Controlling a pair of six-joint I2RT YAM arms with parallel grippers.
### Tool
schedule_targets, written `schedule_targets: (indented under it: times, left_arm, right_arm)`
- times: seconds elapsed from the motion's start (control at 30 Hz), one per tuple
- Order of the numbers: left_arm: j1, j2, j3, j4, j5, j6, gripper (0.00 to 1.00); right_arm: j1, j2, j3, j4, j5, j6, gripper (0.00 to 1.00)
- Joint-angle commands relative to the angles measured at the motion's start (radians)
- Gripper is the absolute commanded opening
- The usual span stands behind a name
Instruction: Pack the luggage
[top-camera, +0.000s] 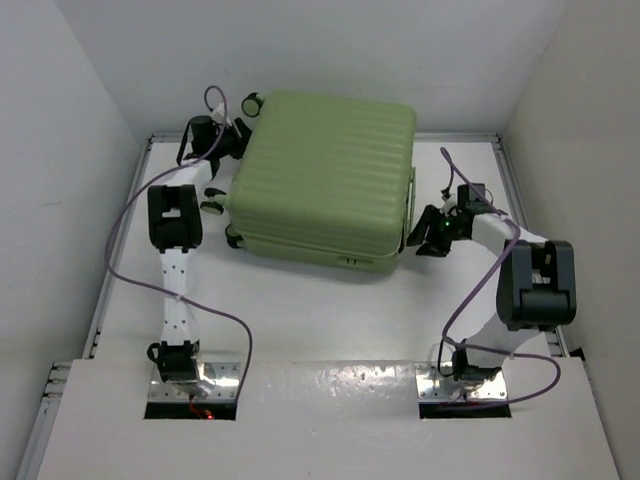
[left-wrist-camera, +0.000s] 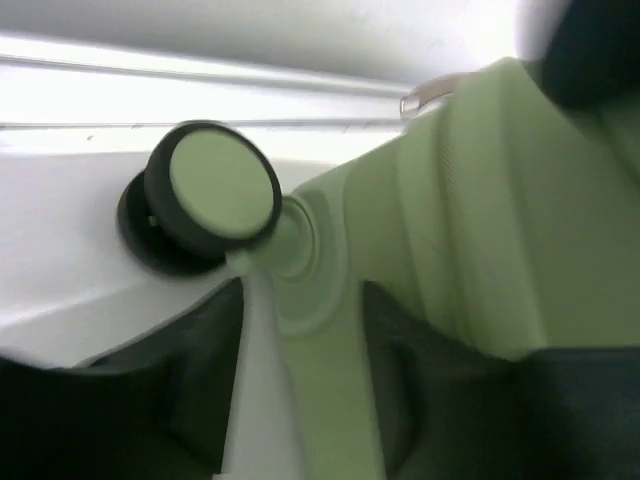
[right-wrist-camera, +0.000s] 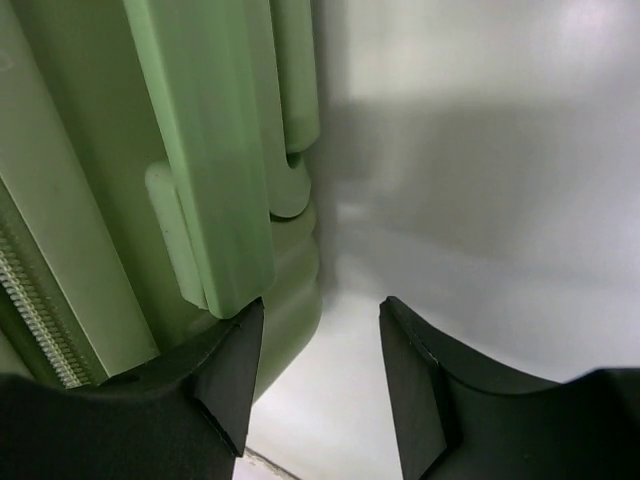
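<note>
One closed pale-green suitcase, two arms. Right gripper jaws spread, empty; left gripper jaws half open. White table, white walls.

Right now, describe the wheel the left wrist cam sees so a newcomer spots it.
Find the green luggage lying mid-table. On its left side, go to the far corner: the wheel there is black with a green cap. It sits farthest from the arm bases, unlike the near-corner wheel.

The luggage is blurred and cut off in the left wrist view.
</note>
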Motion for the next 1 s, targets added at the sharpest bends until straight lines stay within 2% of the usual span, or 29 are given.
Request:
schedule_targets:
  times: [0.0, 0.03, 0.1, 0.13, 0.17, 0.2, 0.23, 0.27, 0.3, 0.37, 0.4, 0.43, 0.47, 0.57, 0.63, 0.67, 0.7, 0.73, 0.8, 0.83, 0.97]
  left_arm:
    - [-0.125, -0.156, 0.023, 0.145, 0.102, -0.117, 0.57]
    - [-0.099, -0.214, -0.024, 0.145, 0.052, -0.117, 0.59]
    - [-0.002, -0.375, -0.286, 0.260, -0.137, -0.140, 0.65]
    - [0.035, -0.556, -0.377, 0.329, -0.204, -0.152, 0.69]
    - [0.071, -0.640, -0.450, 0.329, -0.272, -0.152, 0.72]
    - [0.145, -0.715, -0.541, 0.293, -0.379, -0.152, 0.74]
    - [0.185, -0.785, -0.564, 0.244, -0.413, -0.152, 0.74]
    - [0.222, -0.910, -0.586, 0.128, -0.430, -0.152, 0.74]
    - [0.286, -0.973, -0.635, 0.066, -0.459, -0.152, 0.74]
    - [0.332, -1.107, -0.698, -0.119, -0.508, -0.143, 0.74]
    - [0.361, -1.243, -0.774, -0.170, -0.550, -0.125, 0.74]
    - [0.372, -1.311, -0.808, -0.232, -0.577, -0.124, 0.72]
    - [0.372, -1.430, -0.881, -0.352, -0.591, -0.106, 0.72]
    - [0.383, -1.607, -1.024, -0.500, -0.575, -0.083, 0.69]
    - [0.383, -1.734, -1.165, -0.546, -0.542, -0.083, 0.68]
    - [0.374, -1.764, -1.207, -0.562, -0.533, -0.083, 0.68]
    - [0.374, -1.782, -1.271, -0.562, -0.518, -0.094, 0.68]
    - [0.374, -1.793, -1.291, -0.562, -0.503, -0.094, 0.67]
    - [0.357, -1.779, -1.304, -0.536, -0.464, -0.060, 0.67]
    - [0.346, -1.769, -1.321, -0.512, -0.399, -0.040, 0.68]
    - [0.285, -1.718, -1.356, -0.508, -0.348, -0.012, 0.72]
  right_arm:
    - [0.103, -0.102, -0.069, 0.099, -0.130, 0.135, 0.51]
    - [0.140, -0.120, -0.086, 0.157, -0.136, 0.202, 0.51]
    - [0.205, -0.173, -0.175, 0.258, -0.133, 0.255, 0.51]
    - [0.235, -0.207, -0.212, 0.338, -0.116, 0.322, 0.53]
    - [0.286, -0.235, -0.239, 0.425, -0.089, 0.341, 0.53]
    - [0.361, -0.244, -0.261, 0.494, -0.070, 0.359, 0.54]
    - [0.392, -0.253, -0.263, 0.522, -0.034, 0.407, 0.54]
    - [0.418, -0.249, -0.263, 0.547, 0.003, 0.418, 0.56]
    - [0.493, -0.246, -0.252, 0.619, 0.023, 0.431, 0.56]
    - [0.542, -0.204, -0.249, 0.671, 0.115, 0.473, 0.57]
    - [0.606, -0.195, -0.223, 0.735, 0.130, 0.485, 0.58]
    - [0.625, -0.186, -0.215, 0.751, 0.173, 0.493, 0.58]
    - [0.665, -0.181, -0.191, 0.753, 0.202, 0.497, 0.58]
    - [0.687, -0.241, -0.194, 0.718, 0.203, 0.475, 0.59]
    - [0.665, -0.360, -0.236, 0.629, 0.183, 0.397, 0.59]
    - [0.662, -0.446, -0.253, 0.604, 0.183, 0.360, 0.59]
    - [0.641, -0.488, -0.291, 0.511, 0.203, 0.323, 0.59]
    - [0.632, -0.614, -0.301, 0.481, 0.210, 0.194, 0.59]
    - [0.604, -0.673, -0.318, 0.403, 0.201, 0.072, 0.59]
    - [0.546, -0.719, -0.312, 0.377, 0.198, 0.013, 0.61]
    - [0.406, -0.692, -0.249, 0.286, 0.039, -0.085, 0.61]
